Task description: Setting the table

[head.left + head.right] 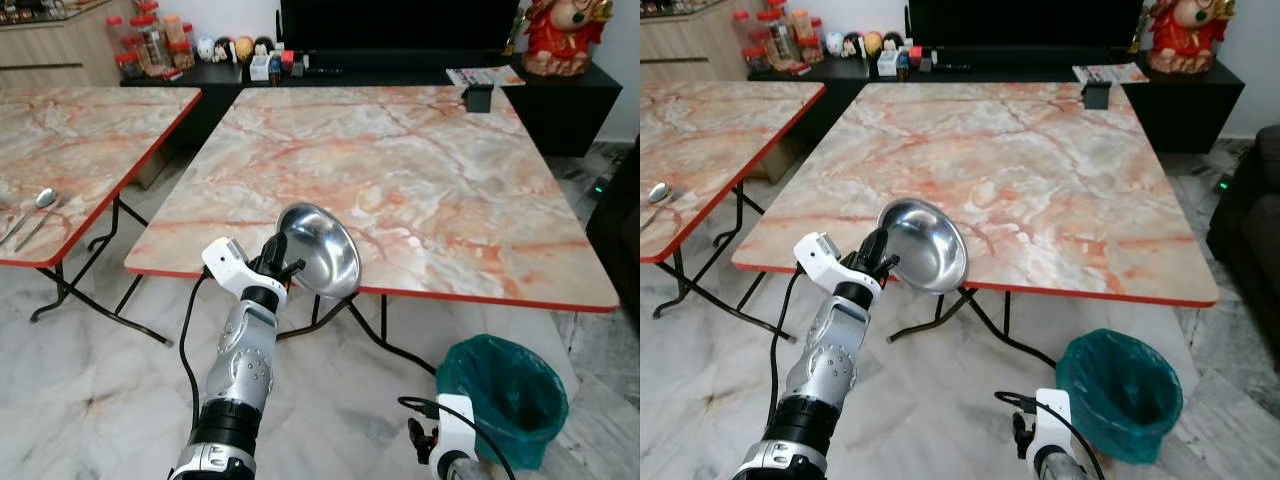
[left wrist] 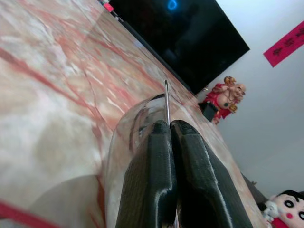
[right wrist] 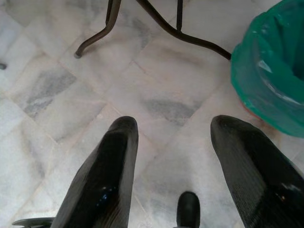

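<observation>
We are holding a shiny steel bowl [image 1: 320,250] in our left gripper [image 1: 283,262]. The bowl is round and shallow, with a thin rim and a mirror-like inside that is catching the light. We are tilting it steeply, its open side facing back toward us, and it is hanging at the near edge of the marble-patterned table [image 1: 430,170], with its lower part overlapping the red trim. In the left wrist view our 2 black fingers [image 2: 156,175] are pressing tight together on the bowl's rim, which is showing as a thin edge between them.

We are counting 1 bowl, 2 folding tables with pink-veined tops, and 1 spoon [image 1: 40,205] lying near the edge of the second table [image 1: 80,140] on our left, next to another thin piece of cutlery we cannot identify. 1 small black box [image 1: 479,97] is sitting at the far edge of the main table.

Our right gripper [image 3: 173,161] is hanging low over the pale marble floor [image 3: 57,95], its 2 fingers spread wide apart and gripping nothing. Just beside it, 1 bin lined with a green bag [image 1: 505,395] is standing on the floor; we cannot see anything inside it. Several red-lidded jars [image 1: 145,40] are crowding the dark sideboard behind.
</observation>
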You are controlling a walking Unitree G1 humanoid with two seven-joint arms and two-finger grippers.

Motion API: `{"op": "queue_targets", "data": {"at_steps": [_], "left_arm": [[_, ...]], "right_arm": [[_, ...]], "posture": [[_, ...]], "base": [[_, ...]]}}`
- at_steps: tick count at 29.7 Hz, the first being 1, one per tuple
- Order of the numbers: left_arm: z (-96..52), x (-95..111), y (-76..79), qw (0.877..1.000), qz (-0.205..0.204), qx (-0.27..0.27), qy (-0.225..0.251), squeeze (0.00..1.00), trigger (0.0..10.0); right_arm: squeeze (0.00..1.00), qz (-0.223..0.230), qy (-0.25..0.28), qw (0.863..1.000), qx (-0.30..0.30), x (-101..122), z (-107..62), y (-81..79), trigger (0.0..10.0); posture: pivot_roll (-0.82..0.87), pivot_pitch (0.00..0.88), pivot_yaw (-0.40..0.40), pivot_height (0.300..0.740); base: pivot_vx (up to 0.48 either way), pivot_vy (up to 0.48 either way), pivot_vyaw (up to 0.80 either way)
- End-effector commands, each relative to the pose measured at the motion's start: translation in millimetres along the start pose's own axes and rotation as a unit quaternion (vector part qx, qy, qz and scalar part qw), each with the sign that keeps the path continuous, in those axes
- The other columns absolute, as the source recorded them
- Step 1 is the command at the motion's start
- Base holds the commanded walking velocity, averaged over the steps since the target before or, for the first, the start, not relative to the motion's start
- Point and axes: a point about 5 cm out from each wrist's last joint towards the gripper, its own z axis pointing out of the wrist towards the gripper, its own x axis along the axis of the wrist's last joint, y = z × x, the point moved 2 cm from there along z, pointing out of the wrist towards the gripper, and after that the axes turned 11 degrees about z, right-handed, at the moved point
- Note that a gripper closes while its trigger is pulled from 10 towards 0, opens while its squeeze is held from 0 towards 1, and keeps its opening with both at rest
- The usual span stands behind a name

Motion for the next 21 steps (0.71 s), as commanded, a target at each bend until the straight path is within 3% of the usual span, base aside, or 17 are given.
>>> {"op": "queue_targets", "data": {"at_steps": [1,7,14,18,21], "left_arm": [[18.7,14,47.3,0.998,-0.024,-0.057,0.028,0.0,10.0],[18.5,14,45.2,0.998,-0.018,-0.057,0.027,0.0,10.0],[17.5,14,44.2,0.998,-0.02,-0.058,0.025,0.0,10.0],[15.5,3,48.5,0.996,-0.029,-0.087,-0.017,0.0,10.0],[7.8,-5,49.1,0.992,-0.042,-0.109,-0.041,0.0,10.0]], "right_arm": [[0.0,0.005,0.0,1.0,0.002,1,0.8,-2.3,10.0],[0.0,0.005,-0.007,1.0,0.002,-1,1.0,-3.0,10.0],[0.0,0.004,-0.002,1.0,-0.002,0,0.8,-2.2,10.0],[0.0,0.001,-0.004,1.0,-0.001,-1,0.7,-2.5,10.0],[0.0,0.002,-0.004,1.0,-0.001,-1,0.7,-2.8,10.0]], "posture": [[-0.03,0.0,0.053,0.74],[-0.02,0.0,0.051,0.74],[-0.02,0.0,0.054,0.74],[-0.01,0.0,0.055,0.74],[-0.01,0.0,0.058,0.74]], "base": [[0.435,0.0,0.0],[0.442,0.0,-0.43],[0.443,0.0,0.0],[0.406,0.0,0.0],[0.0,0.0,0.0]]}}
